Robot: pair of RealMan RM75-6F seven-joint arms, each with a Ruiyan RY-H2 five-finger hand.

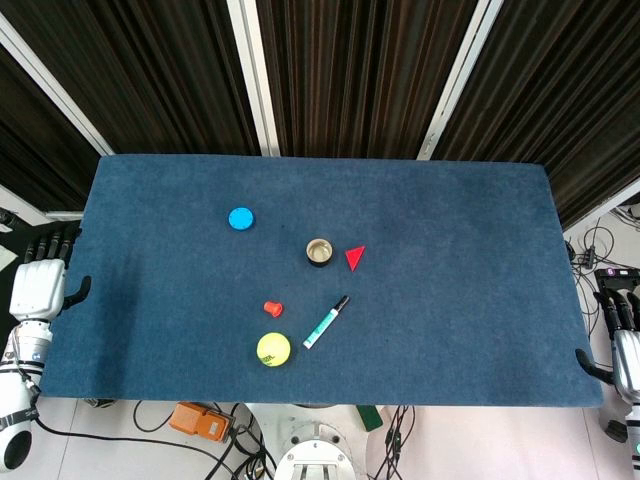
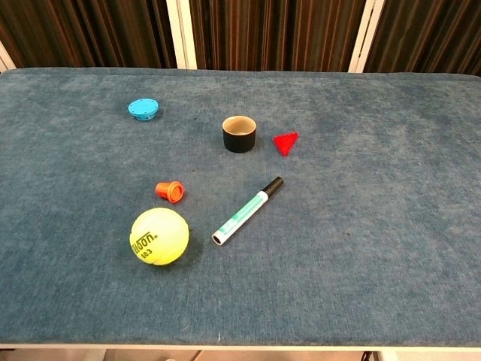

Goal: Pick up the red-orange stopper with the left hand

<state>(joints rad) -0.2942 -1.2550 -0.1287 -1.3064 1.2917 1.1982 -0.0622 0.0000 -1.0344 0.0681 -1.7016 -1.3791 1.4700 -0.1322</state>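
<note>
The red-orange stopper (image 1: 272, 308) (image 2: 170, 191) lies on its side on the blue table cloth (image 1: 450, 260), just above the yellow tennis ball (image 1: 273, 349) (image 2: 158, 236). My left hand (image 1: 42, 278) hangs off the table's left edge, far from the stopper, fingers extended and apart, holding nothing. My right hand (image 1: 622, 335) sits off the right edge, also holding nothing, fingers extended. Neither hand appears in the chest view.
A green-and-white marker (image 1: 326, 321) (image 2: 248, 210) lies right of the stopper. A black roll (image 1: 320, 252) (image 2: 240, 134), a red triangle (image 1: 355, 257) (image 2: 286, 142) and a blue disc (image 1: 241, 218) (image 2: 143, 108) sit farther back.
</note>
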